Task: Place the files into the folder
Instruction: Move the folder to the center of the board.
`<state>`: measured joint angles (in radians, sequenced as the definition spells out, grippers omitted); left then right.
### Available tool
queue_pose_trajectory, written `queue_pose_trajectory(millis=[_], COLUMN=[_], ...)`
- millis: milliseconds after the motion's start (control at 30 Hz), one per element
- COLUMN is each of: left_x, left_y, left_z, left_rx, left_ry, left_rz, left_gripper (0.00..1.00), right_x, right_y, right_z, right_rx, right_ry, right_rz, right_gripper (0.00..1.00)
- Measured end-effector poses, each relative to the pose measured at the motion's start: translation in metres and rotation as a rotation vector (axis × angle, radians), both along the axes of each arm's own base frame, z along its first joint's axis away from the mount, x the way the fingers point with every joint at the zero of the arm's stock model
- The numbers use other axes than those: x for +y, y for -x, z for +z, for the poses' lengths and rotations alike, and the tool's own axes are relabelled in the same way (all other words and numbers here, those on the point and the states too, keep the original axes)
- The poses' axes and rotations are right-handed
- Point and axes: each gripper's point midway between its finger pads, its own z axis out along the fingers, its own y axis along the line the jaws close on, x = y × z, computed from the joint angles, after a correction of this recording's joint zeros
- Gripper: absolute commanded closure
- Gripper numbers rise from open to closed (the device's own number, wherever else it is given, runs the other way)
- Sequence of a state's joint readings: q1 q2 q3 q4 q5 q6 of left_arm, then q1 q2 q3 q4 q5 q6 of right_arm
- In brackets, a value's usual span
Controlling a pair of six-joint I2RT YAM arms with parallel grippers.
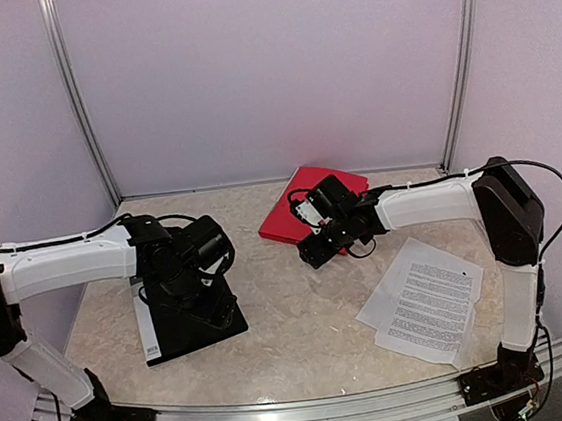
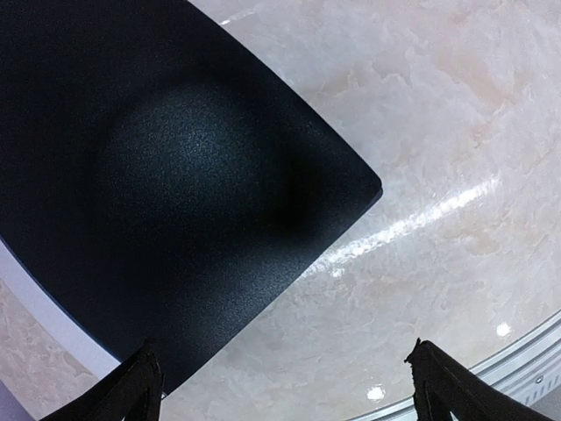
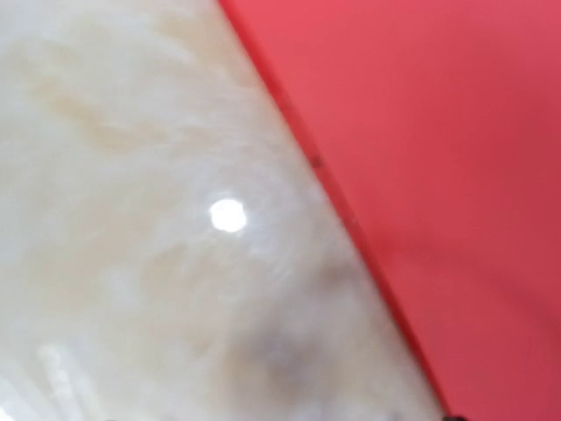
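The files (image 1: 426, 301) are several white sheets printed with black text, lying loosely stacked on the table at the right. A red folder (image 1: 287, 220) lies shut at the back centre. A black folder (image 1: 197, 320) lies at the left front. My left gripper (image 1: 206, 279) hovers over the black folder (image 2: 158, 175) and is open and empty, with its fingertips (image 2: 140, 386) wide apart. My right gripper (image 1: 311, 255) is low at the red folder's (image 3: 438, 132) near edge. Its fingers do not show in the right wrist view.
A white strip (image 1: 145, 325) shows along the black folder's left edge. The marble-patterned table (image 1: 302, 319) is bounded by a metal rail (image 1: 312, 408) at the front and by pale walls behind and at the sides.
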<state>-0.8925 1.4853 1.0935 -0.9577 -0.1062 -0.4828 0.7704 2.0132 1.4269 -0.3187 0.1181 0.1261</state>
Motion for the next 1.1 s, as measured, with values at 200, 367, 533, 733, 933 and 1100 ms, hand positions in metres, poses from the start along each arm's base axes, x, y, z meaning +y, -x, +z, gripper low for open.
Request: queue_pose_trajectory(millis=[200,367,533,733,933,1100], left_x=[-0.014,0.014,0.019,0.015,0.022,0.032], left_y=[-0.001,0.022,0.027,0.028,0.023,0.016], left_z=[-0.039,-0.074,-0.068,-0.052,-0.061,-0.068], left_rx=[0.064,0.178,0.181,0.159,0.176,0.191], left_ry=[-0.268,-0.459,-0.449,-0.384,-0.455,-0.499], left_rz=[-0.155,-0.26,-0.292,-0.31,-0.325,-0.325], left_gripper=[0.05,0.1,0.18,0.22,0.26,0.33], right_x=[-0.001,-0.005,-0.005,-0.001,0.002,0.003], right_y=[0.014,0.023,0.027,0.027,0.029,0.03], right_z=[0.016,-0.002,-0.006,-0.004,-0.004,-0.004], right_rx=[-0.006,0.029,0.046,0.045,0.05,0.052], right_ry=[-0.069,-0.068,-0.078,-0.099,-0.108,-0.11], right_rz=[0.008,0.009,0.012,0.023,0.03,0.028], right_gripper=[0.23,0.23,0.23,0.23,0.23,0.23])
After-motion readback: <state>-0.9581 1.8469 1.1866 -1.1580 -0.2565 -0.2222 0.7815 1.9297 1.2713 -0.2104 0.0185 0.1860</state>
